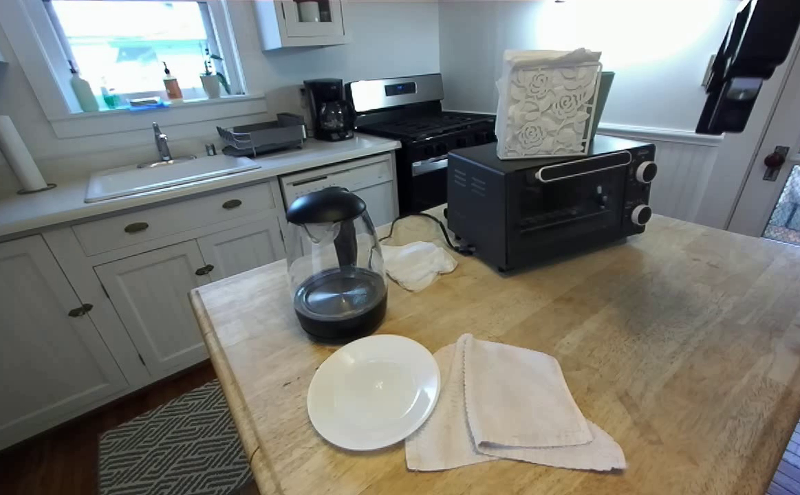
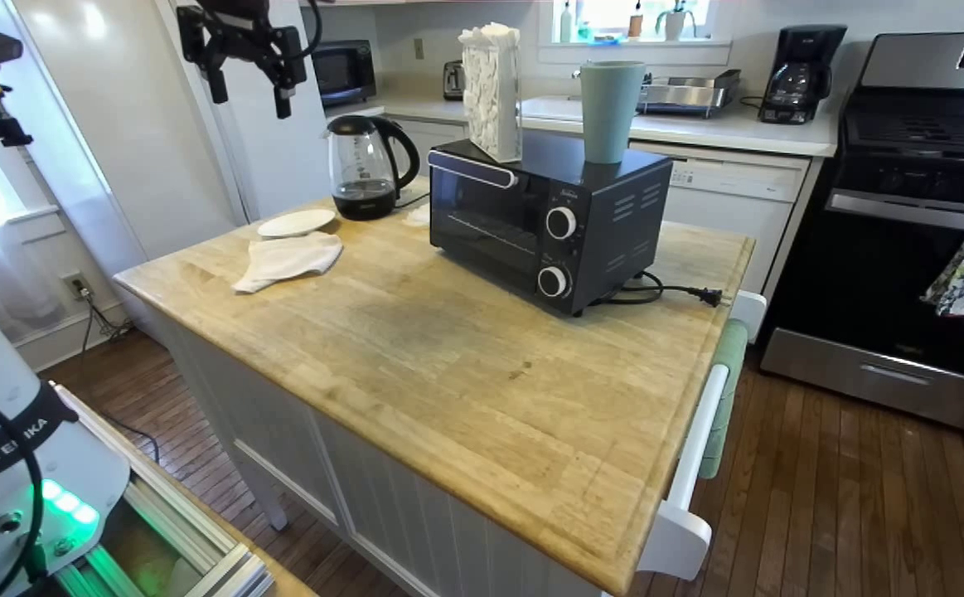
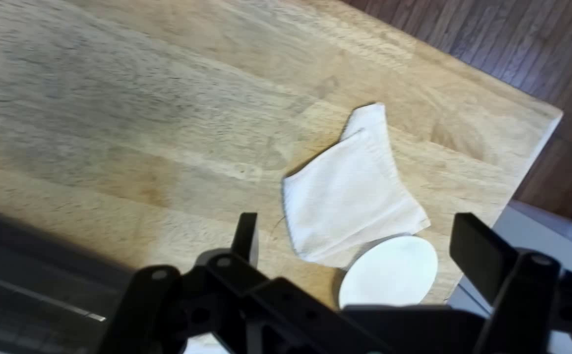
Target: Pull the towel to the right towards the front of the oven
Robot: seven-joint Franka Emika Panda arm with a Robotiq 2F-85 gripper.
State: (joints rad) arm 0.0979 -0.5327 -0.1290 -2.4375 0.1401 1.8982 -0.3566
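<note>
1. Black gripper [image 2: 250, 98]: it is hanging well above the tabletop [image 2: 448, 356], fingers [image 3: 480, 255] standing wide apart, nothing being held. Possible fault: the tips could be jamming against the surface on the way down; cause, misjudged height over thin cloth.

2. Pale towel [image 1: 523, 395]: it is lying folded on the tabletop, towards one end. Possible fault: the upper flap could be peeling back while the under-layer is staying put; cause, a pinch catching one layer only.

3. White plate [image 1: 372, 395]: it is sitting right by the towel, its rim overlapping one edge of the cloth in an exterior view; from where I'm standing, I'm not managing to tell whether it is weighing anything down. Possible fault: the plate could be dragging along; cause, trapped cloth.

4. Glass kettle [image 1: 341, 295]: it is standing upright just beside the plate. Possible fault, less likely: a swivelling plate could be nudging it.

5. Black oven [image 1: 565, 203]: it is standing well apart from the towel. Possible fault: the gripper could be bumping its door handle [image 1: 584, 168]; cause, an overlong pull towards its front.

6. Napkin holder [image 1: 547, 110] and green cup [image 2: 612, 108]: both are standing upright on the oven's top. Possible fault: that bump could be toppling them.
</note>
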